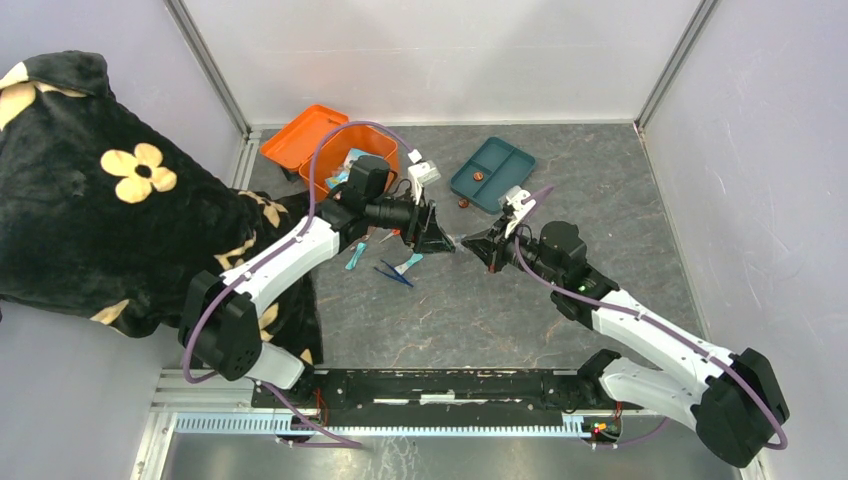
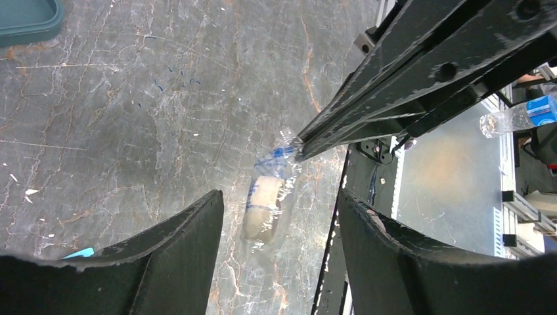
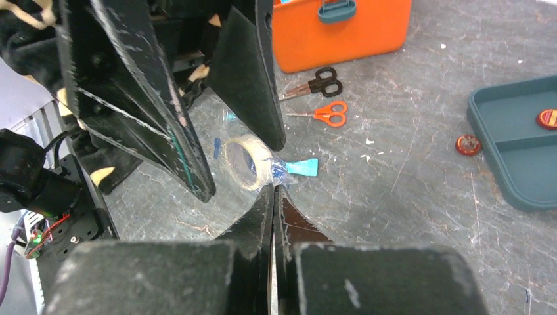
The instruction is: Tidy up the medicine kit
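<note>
Pressed together at the right pincer (image 3: pixel 272 190), nipping the clear wrapper around one tape roll (image 3: pixel 246 161). Spread apart at the left pincer (image 2: pixel 279 195), straddling that same roll, with a gap showing on either side in the left wrist view.

Further out, toward the medicine kit (image 3: pixel 341 29): two pairs of scissors just in front of its teal-latched wall, one black-handled pair (image 3: pixel 318 82) and one orange-handled pair (image 3: pixel 328 113). Kit itself at the far left of the surface (image 1: pixel 450 320), lid thrown back, things inside.

Right of the kit, well apart: one teal tray (image 1: pixel 492 172) holding one red disc (image 3: pixel 548 118), and one more red disc (image 3: pixel 467 144) just beside the tray on the bare surface. Nearer than the kit: one blue tweezers (image 1: pixel 395 273). Left of the kit: one black flowered cloth (image 1: pixel 100 200).
</note>
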